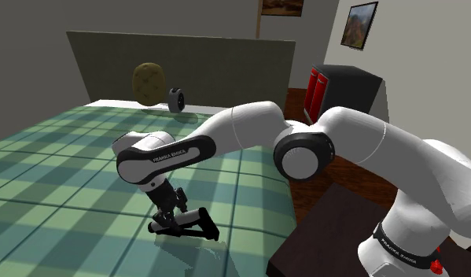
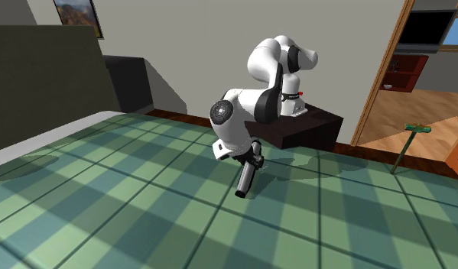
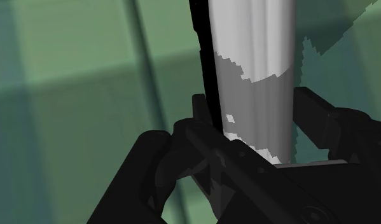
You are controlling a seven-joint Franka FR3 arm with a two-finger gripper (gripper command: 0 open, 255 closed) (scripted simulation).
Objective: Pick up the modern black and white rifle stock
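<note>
**Wrist view: stock clasped, lift is next**

The end effector (image 3: 256, 113) is closed on the black-and-white stock (image 3: 252, 51), with a finger against each side. In the shoulder view the stock is on or just above the green plaid bed (image 1: 53, 157), near its edge. The grasp looks made. The next move calls for a slow, straight rise so the long stock doesn't swing.

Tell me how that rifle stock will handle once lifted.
The rifle stock looks rigid, so probably no sagging. It extends well past the gripper, so it may pivot. Its smooth white face could slip.
</note>
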